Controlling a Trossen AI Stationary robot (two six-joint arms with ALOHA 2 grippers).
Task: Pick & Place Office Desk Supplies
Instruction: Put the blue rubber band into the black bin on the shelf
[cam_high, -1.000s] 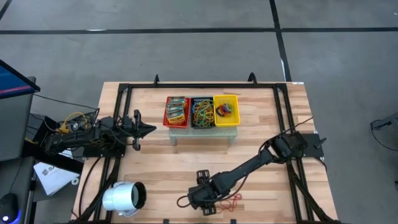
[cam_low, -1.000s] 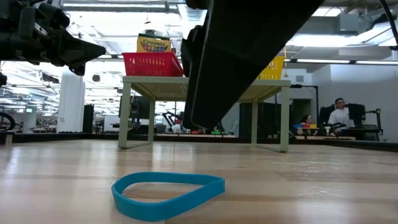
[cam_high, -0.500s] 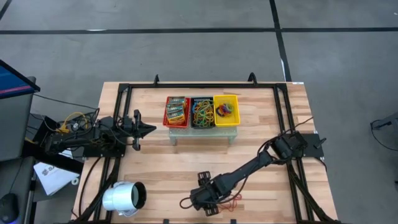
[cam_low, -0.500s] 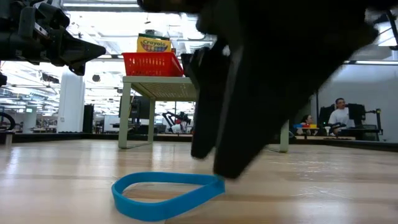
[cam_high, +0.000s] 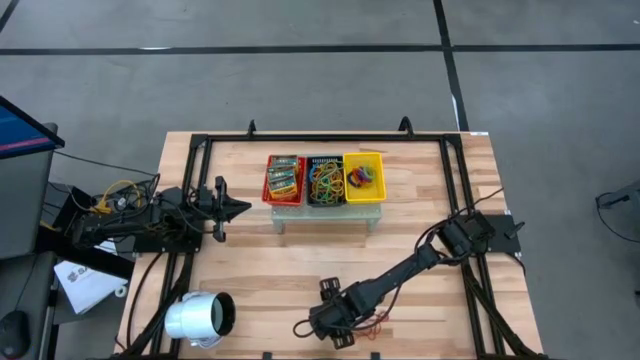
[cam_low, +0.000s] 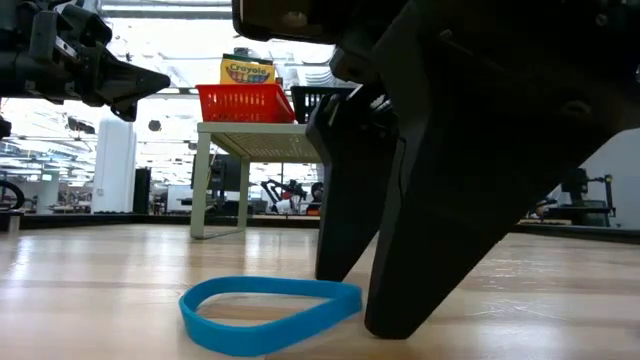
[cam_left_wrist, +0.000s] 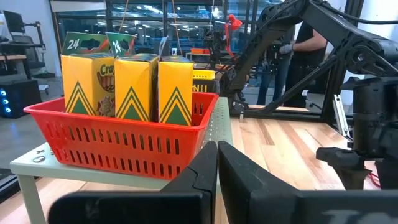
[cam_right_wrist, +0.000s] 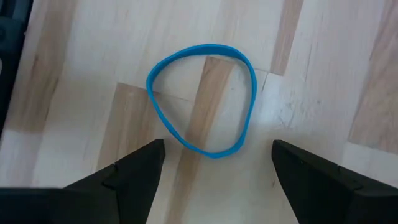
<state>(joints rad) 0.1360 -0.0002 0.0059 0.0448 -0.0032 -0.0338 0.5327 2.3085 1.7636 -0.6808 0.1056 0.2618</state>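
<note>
A blue rubber band (cam_right_wrist: 208, 46) lies flat on the wooden table near its near edge, also seen in the low view (cam_low: 270, 330). My right gripper (cam_right_wrist: 217, 144) is open and points steeply down over it. Its two fingers stand on either side of the band's nearest end (cam_low: 352, 296), close to the tabletop. In the high view the right gripper (cam_high: 330, 328) is low at the near middle. My left gripper (cam_high: 240, 208) waits shut and level at the table's left.
Red (cam_high: 284, 178), black (cam_high: 325, 180) and yellow (cam_high: 363, 176) baskets sit on a small stand at the far middle. A white cylinder (cam_high: 198, 318) lies at the near left. Loose red and orange bands (cam_high: 376, 322) lie just right of the right gripper.
My right gripper has come down toward the blue band and stayed open, so its fingers now stand by the tabletop at the band's end. The band has not moved.
</note>
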